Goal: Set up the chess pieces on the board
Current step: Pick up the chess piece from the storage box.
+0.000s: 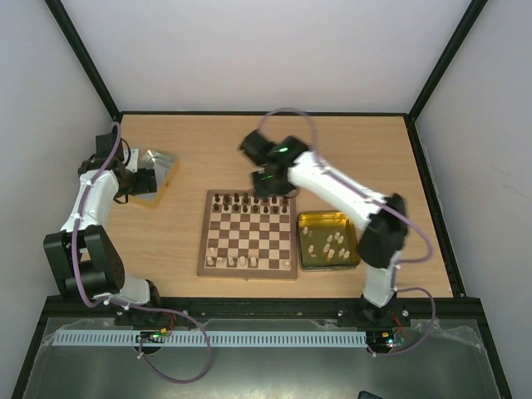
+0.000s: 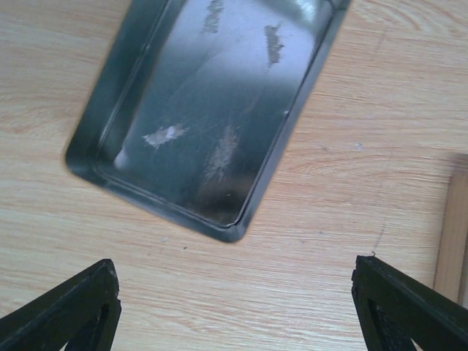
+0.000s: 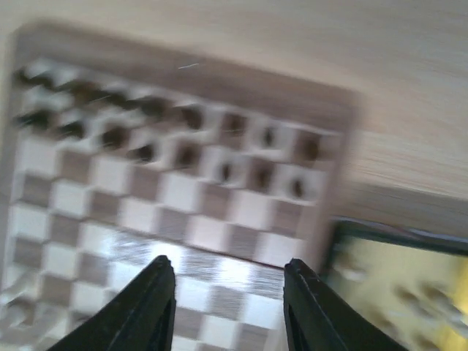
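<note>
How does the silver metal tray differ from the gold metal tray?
The silver metal tray lies askew, apart from the checkered wooden board; the gold metal tray lies straight, close beside it. The gold tray holds pale cream chess pieces; the silver tray shows none. Both are shallow rectangles.

Checkered wooden chessboard [image 1: 249, 236] in the middle, dark brown pieces [image 1: 249, 202] on its far rows; gold metal tray [image 1: 328, 266] just right, silver metal tray [image 1: 163, 158] well left.
</note>
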Available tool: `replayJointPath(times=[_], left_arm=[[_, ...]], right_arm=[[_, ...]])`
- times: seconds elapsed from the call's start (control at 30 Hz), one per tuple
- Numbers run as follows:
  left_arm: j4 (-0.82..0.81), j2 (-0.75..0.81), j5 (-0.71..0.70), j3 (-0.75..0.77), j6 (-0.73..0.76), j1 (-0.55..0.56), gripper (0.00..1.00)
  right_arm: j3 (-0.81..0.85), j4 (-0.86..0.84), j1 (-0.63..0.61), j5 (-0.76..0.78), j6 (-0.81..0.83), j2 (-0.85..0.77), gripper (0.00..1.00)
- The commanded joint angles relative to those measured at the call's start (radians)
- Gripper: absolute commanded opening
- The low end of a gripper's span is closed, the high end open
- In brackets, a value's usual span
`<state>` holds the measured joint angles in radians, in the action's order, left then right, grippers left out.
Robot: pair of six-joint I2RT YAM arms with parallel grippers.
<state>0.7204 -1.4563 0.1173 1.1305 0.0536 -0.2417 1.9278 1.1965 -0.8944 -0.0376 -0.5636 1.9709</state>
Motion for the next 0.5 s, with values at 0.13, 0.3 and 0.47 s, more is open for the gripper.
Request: replayJointPath(times=[0.13, 0.3, 0.47], left_arm=[[0.029, -0.027, -0.015, 0.051, 0.012, 0.061, 0.86], [0.039, -0.046, -0.011, 0.069, 0.011, 0.065, 0.87], [0.039, -0.044, -0.017, 0.067, 0.011, 0.066, 0.88]], right_arm=[[-0.472, -0.107, 0.246, 0.037, -0.023, -0.271, 0.36], [-0.604, -0.182, 0.256, 0.006, -0.027, -0.303, 0.30], [-0.687, -0.234, 0.261, -0.012, -0.032, -0.308, 0.31]])
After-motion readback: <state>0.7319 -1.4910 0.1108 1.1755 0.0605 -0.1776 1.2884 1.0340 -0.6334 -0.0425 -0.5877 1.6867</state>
